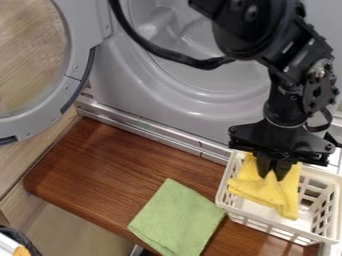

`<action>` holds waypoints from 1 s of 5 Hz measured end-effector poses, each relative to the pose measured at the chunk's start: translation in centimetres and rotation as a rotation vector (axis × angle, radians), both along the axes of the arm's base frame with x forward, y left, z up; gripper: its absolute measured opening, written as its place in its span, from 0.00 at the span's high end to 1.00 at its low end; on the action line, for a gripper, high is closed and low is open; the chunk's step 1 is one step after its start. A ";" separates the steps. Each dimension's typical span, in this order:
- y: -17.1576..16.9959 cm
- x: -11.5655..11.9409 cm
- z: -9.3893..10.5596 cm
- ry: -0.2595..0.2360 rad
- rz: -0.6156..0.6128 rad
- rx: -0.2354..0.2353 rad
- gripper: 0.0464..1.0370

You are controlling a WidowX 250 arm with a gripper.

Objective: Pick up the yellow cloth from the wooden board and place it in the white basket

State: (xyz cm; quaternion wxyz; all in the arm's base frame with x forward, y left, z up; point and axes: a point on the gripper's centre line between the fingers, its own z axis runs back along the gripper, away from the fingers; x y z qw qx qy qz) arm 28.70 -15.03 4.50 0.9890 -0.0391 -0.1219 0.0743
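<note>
The tool (272, 177) touches yellow cloth (270, 192) inside the basket (270, 225).

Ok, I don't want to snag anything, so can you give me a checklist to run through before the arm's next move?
1. Pincer over the basket: ok.
2. Pincer at the yellow cloth: ok.
3. Firm grip on that cloth: cannot tell.
4. Green cloth lying on the wooden surface: ok.
5. Green cloth's corner free of the basket: cannot tell.
6. Machine's round door closed: not ok, it stands open.
</note>
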 end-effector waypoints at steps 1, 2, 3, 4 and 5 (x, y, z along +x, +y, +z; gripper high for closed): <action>-0.8 0.7 -2.1 0.063 0.120 0.006 0.96; -0.8 1.2 -3.2 0.089 0.220 0.025 0.96; -1.2 2.2 -4.7 0.081 0.216 0.042 0.96; -2.0 2.5 -6.5 0.097 0.199 0.050 0.96; -2.4 2.6 -8.3 0.120 0.181 0.044 0.96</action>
